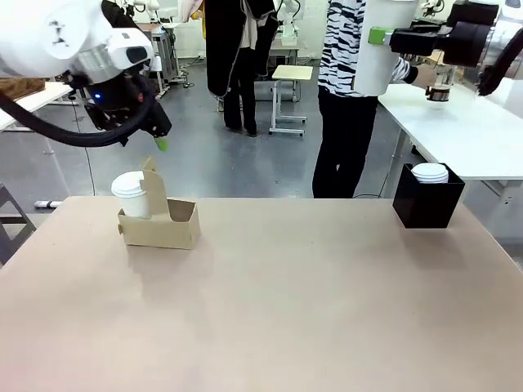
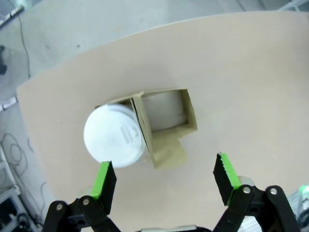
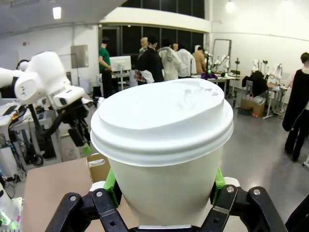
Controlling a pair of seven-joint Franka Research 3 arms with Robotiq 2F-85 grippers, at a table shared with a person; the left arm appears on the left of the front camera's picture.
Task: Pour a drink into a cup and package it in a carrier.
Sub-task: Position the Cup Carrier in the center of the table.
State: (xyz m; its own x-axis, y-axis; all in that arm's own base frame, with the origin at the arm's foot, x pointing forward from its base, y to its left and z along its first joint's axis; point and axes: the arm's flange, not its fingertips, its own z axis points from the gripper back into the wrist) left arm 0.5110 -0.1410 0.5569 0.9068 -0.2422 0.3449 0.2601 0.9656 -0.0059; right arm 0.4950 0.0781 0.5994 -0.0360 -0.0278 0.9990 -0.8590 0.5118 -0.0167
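One cup is packed, and the other is in the air.

Front view: the carrier [image 1: 159, 229] stands on the left part of the table [image 1: 286, 310], and a first cup [image 1: 131, 194] with a lid sits in its left hole. The left gripper [image 1: 160, 139] hangs above it on a bent arm. High at the right, the right gripper [image 1: 377, 37] reaches in level and holds a second cup [image 1: 372, 69] upright.
Left wrist view: the left gripper [image 2: 164, 180] looks straight down with its jaws wide apart and nothing between them. Below it are the carrier [image 2: 169, 152] and the first cup [image 2: 114, 135], with the free hole just beside that cup.
Right wrist view: the right gripper [image 3: 164, 188] is clamped on the second cup [image 3: 164, 145], below its lid.
The step in hand seems to be the packaging. The next move calls for bringing this cup across, keeping it upright, and lowering it into the free hole.
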